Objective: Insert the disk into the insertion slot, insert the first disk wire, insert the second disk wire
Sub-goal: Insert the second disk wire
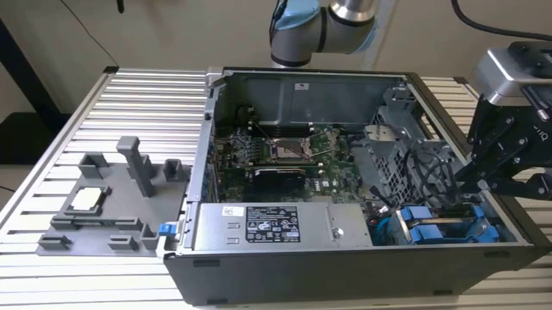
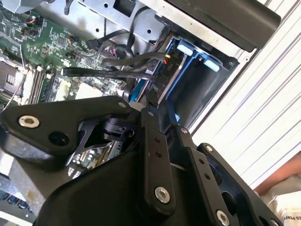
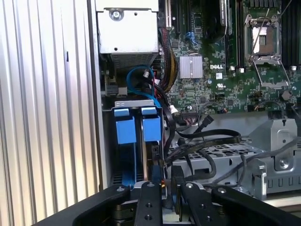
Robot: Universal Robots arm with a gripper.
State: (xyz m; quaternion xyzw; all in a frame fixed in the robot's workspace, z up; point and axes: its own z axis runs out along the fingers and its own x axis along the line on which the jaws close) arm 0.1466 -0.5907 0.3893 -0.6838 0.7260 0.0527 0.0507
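Gripper (image 3: 167, 200): black linkage arms filled the near edge of both wrist views; it hung over the drive-cage corner of the open computer case (image 1: 258, 284). In the first wrist view its two fingers (image 3: 153, 179) stood close together with a dark wire connector (image 3: 176, 181) just beside them. Whether they pinched it or had let go, I could not tell.
Disk (image 3: 151, 129): seated in its bay, blue carrier tab showing at the mouth, with the other blue-framed drive (image 3: 125, 132) just beside it. In the exterior view the blue frames (image 1: 435, 229) sat in the case's near corner at the exterior view's right.
Insertion slot (image 3: 141, 106): grey sheet-metal cage opening, occupied by the two blue carriers.
Wires (image 3: 207, 141): black cables looped across the cage next to the drives; a blue cable (image 3: 136, 75) curved near the power supply (image 3: 127, 30).
Motherboard (image 1: 285, 155): green, lying on the case floor, its empty processor socket (image 1: 289, 150) near the middle.
Grey fixture tray (image 1: 103, 206): on the ribbed table (image 1: 147, 97), beside the case at the exterior view's left.
Arm (image 1: 324, 29): rose behind the far edge of the case.
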